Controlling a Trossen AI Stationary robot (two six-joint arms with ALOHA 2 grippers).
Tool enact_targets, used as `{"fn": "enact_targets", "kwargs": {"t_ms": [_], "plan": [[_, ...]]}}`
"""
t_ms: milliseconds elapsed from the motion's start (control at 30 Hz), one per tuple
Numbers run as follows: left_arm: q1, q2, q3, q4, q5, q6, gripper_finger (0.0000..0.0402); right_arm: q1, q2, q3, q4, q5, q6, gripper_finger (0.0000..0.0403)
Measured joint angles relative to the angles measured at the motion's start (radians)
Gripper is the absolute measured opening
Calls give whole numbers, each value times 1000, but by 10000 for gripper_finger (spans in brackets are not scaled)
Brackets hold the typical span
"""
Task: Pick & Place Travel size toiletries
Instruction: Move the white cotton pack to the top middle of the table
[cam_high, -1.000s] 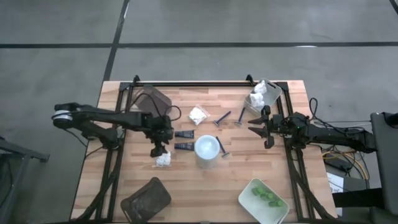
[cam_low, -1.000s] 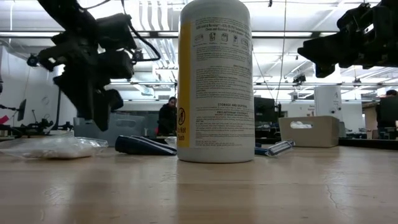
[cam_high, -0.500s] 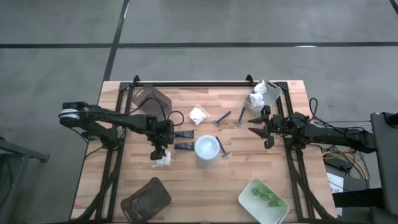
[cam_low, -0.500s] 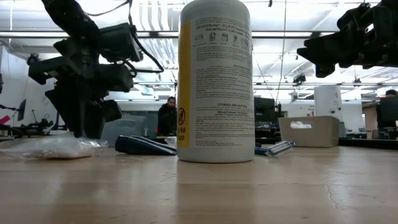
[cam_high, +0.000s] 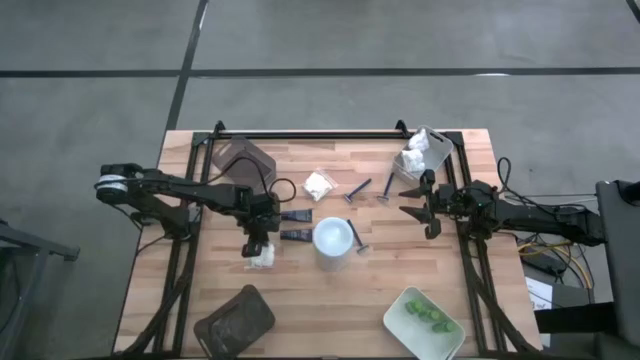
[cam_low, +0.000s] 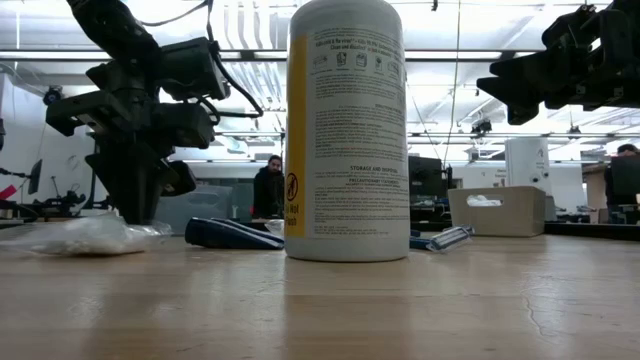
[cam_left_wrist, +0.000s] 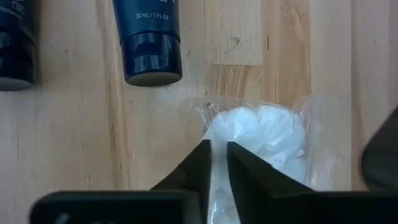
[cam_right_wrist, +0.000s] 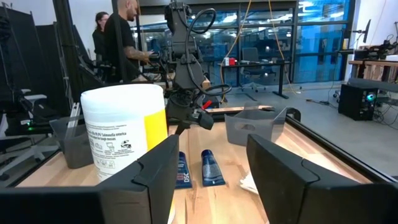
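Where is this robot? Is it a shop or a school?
Probably neither: it looks like a big robot lab or workshop. Beyond the wooden table there are desks with chairs, glass partitions and rows of ceiling lights, and people stand nearby.

Two dark brown trays (cam_high: 243, 158) (cam_high: 235, 320) flank my wooden table's (cam_high: 330, 290) left side; pale trays (cam_high: 430, 148) (cam_high: 398, 315) sit right.

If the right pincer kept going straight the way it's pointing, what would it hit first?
Probably the white yellow-striped cylindrical canister, which stands nearest ahead of the open right pincer. The two short dark tubes lie lower on the table; depth is uncertain.
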Motion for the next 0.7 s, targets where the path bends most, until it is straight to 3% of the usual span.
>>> {"fn": "enact_targets", "kwargs": {"t_ms": [200,700], "plan": [[0,0,11,-1,0,-1,8,0,0,0,0,0,0,192],[0,0,149,-4,0,20,4,0,0,0,0,0,0,153]]}}
